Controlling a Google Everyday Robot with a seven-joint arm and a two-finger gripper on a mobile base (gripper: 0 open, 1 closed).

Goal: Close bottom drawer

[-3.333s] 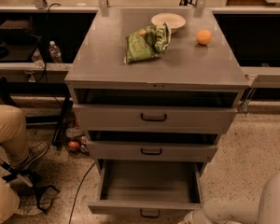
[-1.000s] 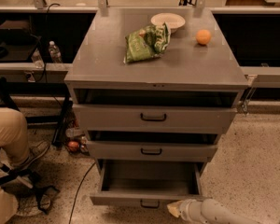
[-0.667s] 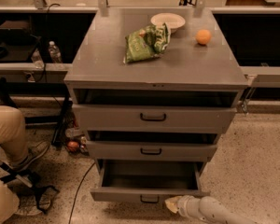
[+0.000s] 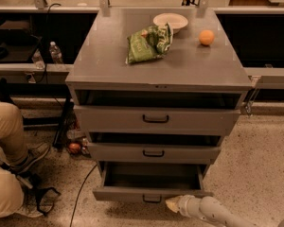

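Note:
The grey metal cabinet (image 4: 109,65) has three stacked drawers, all standing somewhat open. The bottom drawer (image 4: 128,193) is the lowest one, pulled out a short way, with a small black loop handle (image 4: 152,199) at the centre of its front and an empty inside. My gripper (image 4: 173,204) comes in from the bottom right on a pale arm (image 4: 213,213). Its tip is against the drawer front, just right of the handle.
On the cabinet top lie a green bag (image 4: 148,42), a white bowl (image 4: 170,21) and an orange (image 4: 206,37). A seated person's legs (image 4: 7,141) are at the left, with a water bottle (image 4: 55,52), cables and a small red object (image 4: 75,147) on the floor.
The bottom drawer has slid inward and stands less far out than before. My arm has come in from the lower right and its tip has moved forward with the drawer front.

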